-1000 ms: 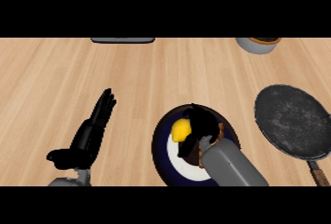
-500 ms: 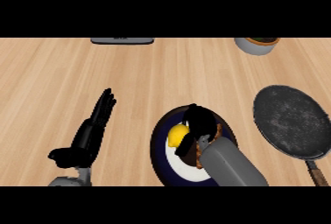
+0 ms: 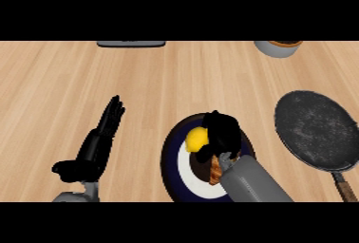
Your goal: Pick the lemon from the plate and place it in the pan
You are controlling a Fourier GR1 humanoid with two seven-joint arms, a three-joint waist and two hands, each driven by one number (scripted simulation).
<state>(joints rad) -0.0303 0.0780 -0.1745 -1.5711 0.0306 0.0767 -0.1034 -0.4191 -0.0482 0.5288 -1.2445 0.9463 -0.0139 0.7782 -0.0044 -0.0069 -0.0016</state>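
Since a moment ago, my right hand (image 3: 222,132) has stayed almost in place over the plate (image 3: 174,163) and now curls its fingers round the lemon (image 3: 197,139), which sits on the plate's white middle with its left side showing. Well to the right lies the dark pan (image 3: 316,130) on the worktop (image 3: 175,80). My left hand (image 3: 98,142) rests open at lower left, fingers straight.

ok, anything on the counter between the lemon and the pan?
Nothing visible. The lemon sits on the plate under the right hand; only bare counter separates the plate's rim from the pan.
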